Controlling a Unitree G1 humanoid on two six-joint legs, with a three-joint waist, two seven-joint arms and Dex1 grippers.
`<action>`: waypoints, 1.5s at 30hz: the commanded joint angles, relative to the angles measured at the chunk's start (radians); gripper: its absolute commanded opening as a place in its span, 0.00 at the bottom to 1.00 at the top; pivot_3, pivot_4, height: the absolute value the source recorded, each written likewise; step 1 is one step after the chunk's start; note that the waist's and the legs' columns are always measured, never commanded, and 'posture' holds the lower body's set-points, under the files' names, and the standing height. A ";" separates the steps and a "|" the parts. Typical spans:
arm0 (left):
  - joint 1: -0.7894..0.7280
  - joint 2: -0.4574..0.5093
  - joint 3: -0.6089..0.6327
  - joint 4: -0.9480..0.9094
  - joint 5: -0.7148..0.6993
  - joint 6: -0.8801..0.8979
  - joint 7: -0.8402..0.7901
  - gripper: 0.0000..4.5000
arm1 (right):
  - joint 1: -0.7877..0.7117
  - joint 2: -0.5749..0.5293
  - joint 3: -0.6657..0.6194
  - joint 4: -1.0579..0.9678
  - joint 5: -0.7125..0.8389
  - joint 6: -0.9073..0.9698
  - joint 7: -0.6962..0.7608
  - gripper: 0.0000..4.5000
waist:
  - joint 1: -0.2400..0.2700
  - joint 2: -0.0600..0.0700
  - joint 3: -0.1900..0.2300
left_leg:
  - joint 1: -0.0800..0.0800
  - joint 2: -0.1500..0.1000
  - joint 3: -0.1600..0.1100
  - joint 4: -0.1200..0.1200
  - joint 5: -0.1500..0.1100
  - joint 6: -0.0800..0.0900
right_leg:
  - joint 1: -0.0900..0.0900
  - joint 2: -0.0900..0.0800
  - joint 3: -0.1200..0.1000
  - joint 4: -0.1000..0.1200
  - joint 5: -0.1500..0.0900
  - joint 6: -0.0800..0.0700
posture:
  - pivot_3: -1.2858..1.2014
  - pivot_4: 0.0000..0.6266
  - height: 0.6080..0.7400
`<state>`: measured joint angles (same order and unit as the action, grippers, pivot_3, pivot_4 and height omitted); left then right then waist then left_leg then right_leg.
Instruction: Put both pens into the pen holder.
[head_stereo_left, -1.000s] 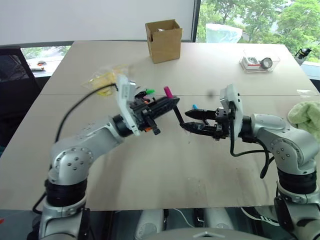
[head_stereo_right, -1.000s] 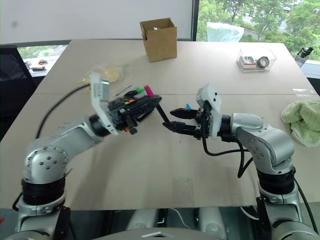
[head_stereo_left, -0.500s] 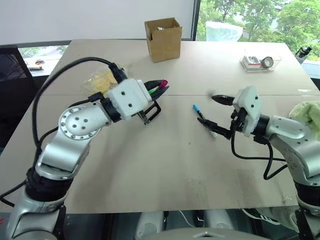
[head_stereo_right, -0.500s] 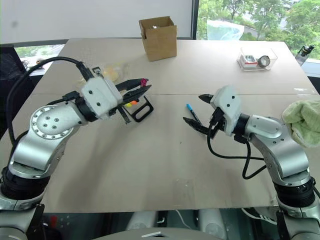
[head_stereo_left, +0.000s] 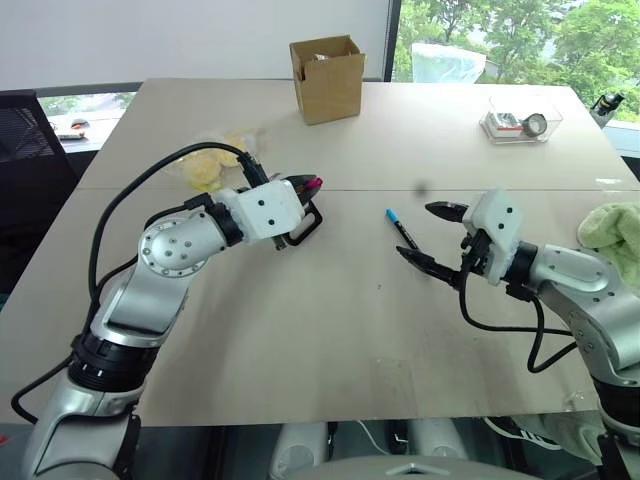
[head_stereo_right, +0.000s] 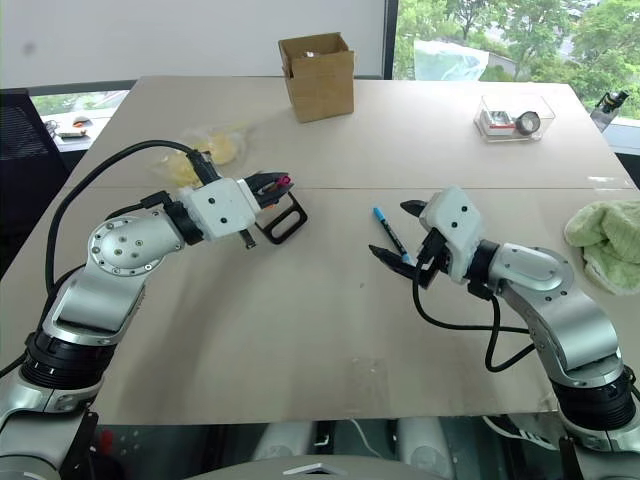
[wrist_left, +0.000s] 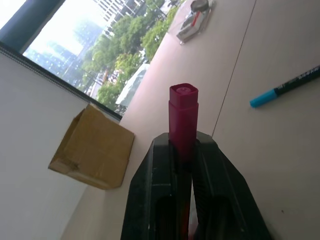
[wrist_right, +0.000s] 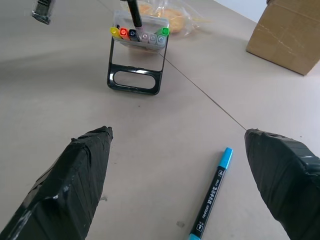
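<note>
My left gripper (head_stereo_left: 303, 186) is shut on the pink pen (wrist_left: 183, 100), whose magenta end sticks out past the fingertips. Directly under that gripper the black pen holder (wrist_right: 140, 44) rests on the table, with its loop base toward my right arm and coloured markers in its clear pocket. A black shaft (wrist_right: 133, 15) stands in the pocket and runs up out of the right wrist view. The blue-capped pen (head_stereo_left: 400, 228) lies flat on the table. My right gripper (head_stereo_left: 415, 230) hangs open just above it, one finger on each side, touching nothing.
A brown cardboard box (head_stereo_left: 328, 78) stands at the back of the table. A clear case (head_stereo_left: 517, 120) sits at the back right and a green cloth (head_stereo_left: 612, 228) at the right edge. A yellow bag (head_stereo_left: 215, 165) lies behind my left arm.
The grippers were close together at mid-table with the pink pen between them. The right one opened wide and drew back right. The left arm rolled its wrist and carried the pen left and down.
</note>
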<state>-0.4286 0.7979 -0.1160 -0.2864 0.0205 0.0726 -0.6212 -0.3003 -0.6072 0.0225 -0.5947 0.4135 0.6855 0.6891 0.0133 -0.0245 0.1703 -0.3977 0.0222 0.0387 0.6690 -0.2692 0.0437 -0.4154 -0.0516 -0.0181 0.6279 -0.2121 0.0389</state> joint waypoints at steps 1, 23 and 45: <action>-0.005 -0.005 0.046 0.027 0.042 -0.024 0.030 0.00 | -0.003 -0.009 -0.040 -0.088 0.079 -0.036 0.047 0.99 | 0.000 0.000 0.000 | 0.000 0.000 0.000 0.000 0.000 0.000 | 0.000 0.000 0.000 0.000 0.000 0.000 | 0.52 0.24 1.00; 0.260 -0.025 0.310 -0.357 -0.864 0.637 -0.102 0.81 | -0.178 0.172 0.197 0.356 -0.125 0.286 -0.270 1.00 | -0.018 0.000 0.000 | 0.003 0.000 -0.004 0.002 0.001 -0.002 | -0.001 0.000 -0.001 0.011 0.000 -0.001 | 0.52 0.24 1.00; 0.134 -0.378 0.318 -0.172 -1.403 0.912 0.558 0.82 | -0.011 0.192 -0.044 -0.019 0.246 0.297 -0.045 0.00 | -0.008 -0.002 -0.001 | 0.003 0.000 -0.005 0.003 0.001 -0.001 | 0.000 0.000 0.001 0.011 0.000 0.000 | 0.52 0.24 1.00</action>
<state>-0.2735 0.4284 0.1859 -0.4585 -1.3064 0.9855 -0.1174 -0.3144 -0.4165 0.0040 -0.5078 0.5544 0.9736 0.5919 0.0051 -0.0265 0.1693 -0.3954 0.0220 0.0325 0.6725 -0.2684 0.0424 -0.4155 -0.0522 -0.0174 0.6391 -0.2122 0.0385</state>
